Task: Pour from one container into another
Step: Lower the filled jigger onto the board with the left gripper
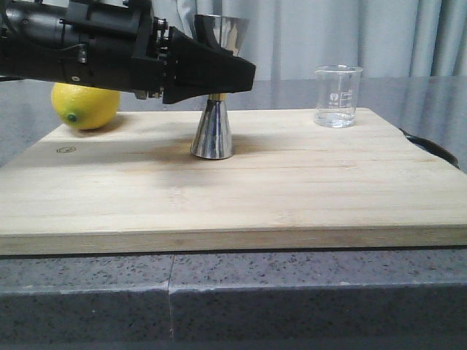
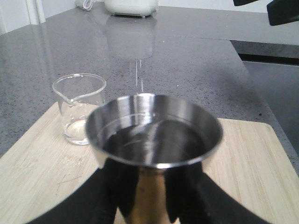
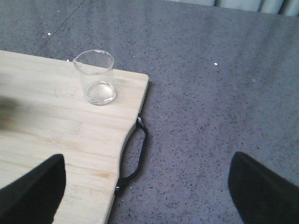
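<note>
Filling the left wrist view, the steel jigger (image 2: 154, 135) shows its open upper cup from above, dark and reflective inside, with the left gripper (image 2: 152, 198) closed around the narrow waist just beneath — black fingers (image 2: 100, 196) press in on either side. Only the front view shows the whole hourglass shape: the jigger stands upright on the wooden cutting board (image 1: 292, 197), its flared base resting on the wood, and the arm reaches in from the left to grip it at mid-height. That view alone also reveals a lemon (image 1: 85, 106) at the board's far left corner. Well apart from the jigger, the glass beaker (image 1: 338, 95) stands upright near the board's far right corner; the left wrist view places it beyond the jigger. From the right wrist camera, the beaker sits near the board's edge, close to a black handle (image 3: 138, 154) — and the right gripper (image 3: 149, 196) hangs spread wide over the grey counter (image 3: 224, 84), holding nothing.
</note>
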Robot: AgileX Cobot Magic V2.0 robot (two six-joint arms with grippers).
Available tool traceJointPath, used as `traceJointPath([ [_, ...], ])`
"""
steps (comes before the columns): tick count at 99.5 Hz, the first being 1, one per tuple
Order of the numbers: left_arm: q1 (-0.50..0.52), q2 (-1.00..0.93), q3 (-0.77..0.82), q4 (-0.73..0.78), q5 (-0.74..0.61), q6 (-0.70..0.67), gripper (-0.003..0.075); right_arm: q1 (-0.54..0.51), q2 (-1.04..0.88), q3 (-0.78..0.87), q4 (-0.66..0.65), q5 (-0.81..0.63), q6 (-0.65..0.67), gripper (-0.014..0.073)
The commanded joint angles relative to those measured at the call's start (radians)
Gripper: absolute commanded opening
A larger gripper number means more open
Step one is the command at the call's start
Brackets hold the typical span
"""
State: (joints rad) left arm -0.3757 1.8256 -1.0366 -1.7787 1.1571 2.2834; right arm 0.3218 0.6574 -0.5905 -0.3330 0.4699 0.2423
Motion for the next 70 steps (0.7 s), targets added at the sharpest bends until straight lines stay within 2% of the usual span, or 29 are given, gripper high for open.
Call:
traceJointPath([
  [1, 0.020, -0.040, -0.036, -0.071, 0.084, 0.001, 0.0196, 0.002, -0.005, -0.026, -0.021, -0.061, 0.003, 0.0618],
  [70, 0.038, -0.031, -0.045, -0.071, 0.100, 0.001, 0.0203, 0.002, -0.005, -0.026, -0.021, -0.061, 0.003, 0.0618],
])
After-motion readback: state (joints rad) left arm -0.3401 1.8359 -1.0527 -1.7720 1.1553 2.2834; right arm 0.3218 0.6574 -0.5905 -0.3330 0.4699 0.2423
